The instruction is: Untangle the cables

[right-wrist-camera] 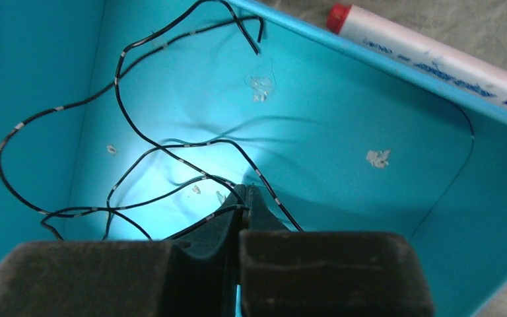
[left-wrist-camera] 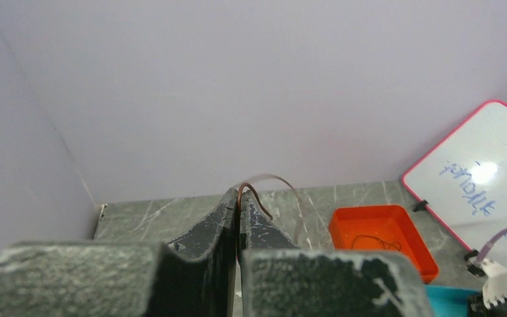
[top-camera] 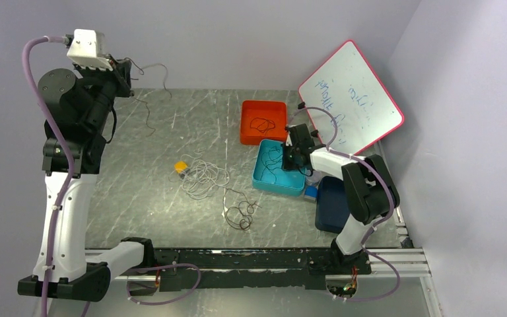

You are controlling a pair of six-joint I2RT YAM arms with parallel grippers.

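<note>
- Lilac-grey walls on three sides; dark grey marbled table point(top-camera: 138, 198) w/ pale scratches.
- Top view: left gripper point(top-camera: 131, 69) is raised high over the far-left corner. A thin brownish cable point(top-camera: 166, 76) trails from it, one strand arcing right, the rest hanging toward the tabletop.
- Top view: right gripper point(top-camera: 289, 157) sits low inside the teal tray point(top-camera: 277, 186). The orange tray point(top-camera: 261, 140) just behind it holds a dark cable loop point(top-camera: 263, 124).
- Top view, mid-table: white cable heap point(top-camera: 203, 177) touching a small yellow block point(top-camera: 181, 166). A dark cable tangle point(top-camera: 239, 212) lies near it, closer to the arm bases.
- Top view, right side: whiteboard point(top-camera: 353, 99) leans on the wall; dark blue tray point(top-camera: 330, 208) sits beside the R arm.
- Neither grip can be read from above.
- Left wrist view settles the L grip: fingers pressed together, the brownish cable pinched at the tips and curling up and right. Orange tray and whiteboard are in the bkgd.
- Right wrist view settles the R grip: fingers shut on a black cable point(right-wrist-camera: 122, 86) w/ pale bands. Its loops spread across the teal interior.
- Only this view shows the banding, and a red-capped marker point(right-wrist-camera: 436, 56) lying outside the tray's far rim.
</note>
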